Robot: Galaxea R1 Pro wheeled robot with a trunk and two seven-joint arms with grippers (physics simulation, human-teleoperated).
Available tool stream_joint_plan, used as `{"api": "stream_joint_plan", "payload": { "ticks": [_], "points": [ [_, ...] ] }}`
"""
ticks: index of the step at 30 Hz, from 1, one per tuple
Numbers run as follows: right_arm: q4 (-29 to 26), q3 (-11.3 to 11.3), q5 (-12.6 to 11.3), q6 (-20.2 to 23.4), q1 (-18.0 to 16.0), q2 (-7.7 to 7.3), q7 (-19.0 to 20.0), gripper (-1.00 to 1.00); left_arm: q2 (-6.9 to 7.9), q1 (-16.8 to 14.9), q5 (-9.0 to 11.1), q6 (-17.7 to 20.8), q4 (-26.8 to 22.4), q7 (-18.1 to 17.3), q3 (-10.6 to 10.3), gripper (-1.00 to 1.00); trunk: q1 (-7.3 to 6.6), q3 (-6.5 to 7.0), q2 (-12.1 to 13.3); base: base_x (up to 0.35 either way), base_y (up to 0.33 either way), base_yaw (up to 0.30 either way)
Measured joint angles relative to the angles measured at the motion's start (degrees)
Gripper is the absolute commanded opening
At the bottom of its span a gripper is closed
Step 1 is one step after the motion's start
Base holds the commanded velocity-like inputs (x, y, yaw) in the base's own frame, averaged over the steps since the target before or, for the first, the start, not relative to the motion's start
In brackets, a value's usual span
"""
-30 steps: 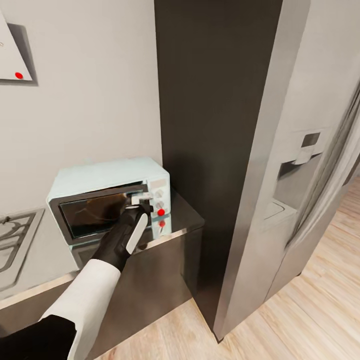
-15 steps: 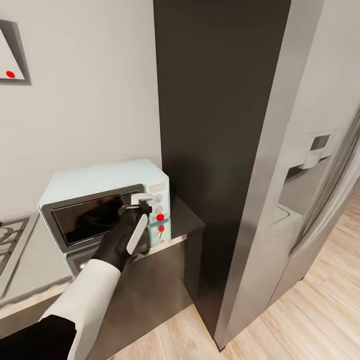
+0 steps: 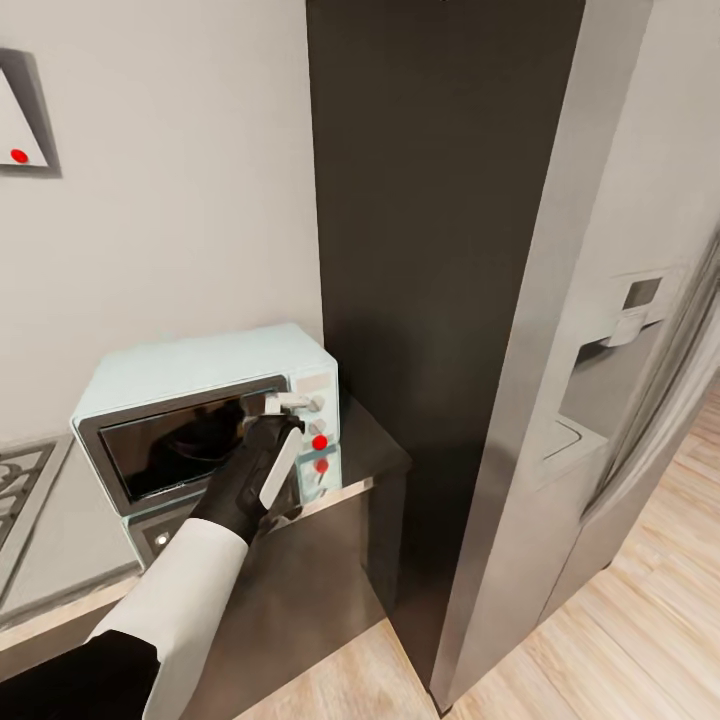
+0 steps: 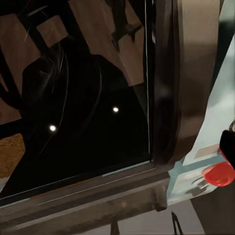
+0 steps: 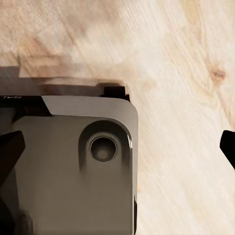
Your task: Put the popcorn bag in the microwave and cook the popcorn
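Observation:
The pale mint-blue microwave (image 3: 190, 365) stands on the grey countertop (image 3: 60, 540) with its dark glass door shut. My left gripper (image 3: 288, 404) is right at the door's edge beside the white knob panel (image 3: 318, 385), just above a red round light (image 3: 319, 441). It looks open and holds nothing. In the left wrist view the dark door glass (image 4: 83, 98) is very close. A golden-tan patch, probably the popcorn bag (image 4: 10, 154), shows behind the glass. My right gripper (image 5: 117, 147) hangs open over the wood floor.
A tall dark cabinet side (image 3: 430, 250) rises right beside the microwave, then a steel fridge (image 3: 600, 420) with a dispenser. The gas hob (image 3: 12, 490) lies at the far left of the counter. Light wood floor (image 3: 640, 620) stretches at lower right. The robot's grey base (image 5: 73, 166) sits under the right gripper.
The head camera has shifted a little. My left gripper has edged toward the knob panel. The brown shape seen behind the glass a second ago shows less now.

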Motion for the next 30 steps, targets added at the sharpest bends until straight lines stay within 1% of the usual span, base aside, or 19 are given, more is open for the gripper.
{"api": "stream_joint_plan", "payload": {
  "ticks": [2, 3, 4, 5, 19, 21, 24, 30],
  "points": [
    [0.00, 0.00, 0.01, 0.00, 0.00, 0.00, 0.00, 1.00, -0.01, 0.00, 0.39, -2.33, 0.01, 0.27, -0.01, 1.00, 0.32, 0.00, 0.00, -0.230, 0.000, 0.000],
    [0.00, 0.00, -0.01, 0.00, 0.00, 0.00, 0.00, 1.00, -0.01, 0.01, 0.63, -4.80, 0.03, 0.19, -0.05, 1.00, 0.65, 0.00, 0.00, -0.308, 0.000, 0.000],
    [0.00, 0.00, -0.02, 0.00, 0.00, 0.00, 0.00, 1.00, 0.85, -0.02, 0.53, -5.81, -0.02, -2.82, -0.08, 1.00, 0.78, 0.01, 0.01, -0.330, 0.000, 0.000],
    [0.00, 0.00, -0.02, 0.00, 0.00, -0.03, 0.00, 1.00, 1.42, -0.02, 1.13, -6.38, 0.00, -4.04, -0.18, 1.00, 0.80, 0.01, 0.03, -0.337, 0.000, 0.000],
    [0.00, 0.00, -0.06, -0.08, 0.00, 0.00, 0.01, 1.00, 1.26, -0.02, 1.13, -6.35, 0.03, -4.00, -0.25, 1.00, 0.80, 0.01, 0.04, -0.345, 0.000, 0.000],
    [0.00, 0.00, -0.02, -0.08, 0.00, 0.00, 0.01, 1.00, 0.79, -0.02, 1.07, -6.36, 0.03, -3.98, -0.26, 1.00, 0.80, 0.01, 0.03, -0.346, 0.000, 0.000],
    [0.00, 0.00, -0.02, -0.07, 0.00, 0.00, 0.01, 1.00, 0.54, -0.02, 1.22, -6.36, 0.24, -4.01, -0.26, 1.00, 0.80, 0.01, 0.04, -0.346, 0.000, 0.000],
    [0.00, 0.00, 0.02, 0.14, 0.00, 0.12, 0.00, 1.00, 0.55, -0.02, 1.11, -6.51, 3.25, -3.99, -0.26, 1.00, 0.80, 0.01, 0.03, -0.345, 0.000, 0.000]
  ]
}}
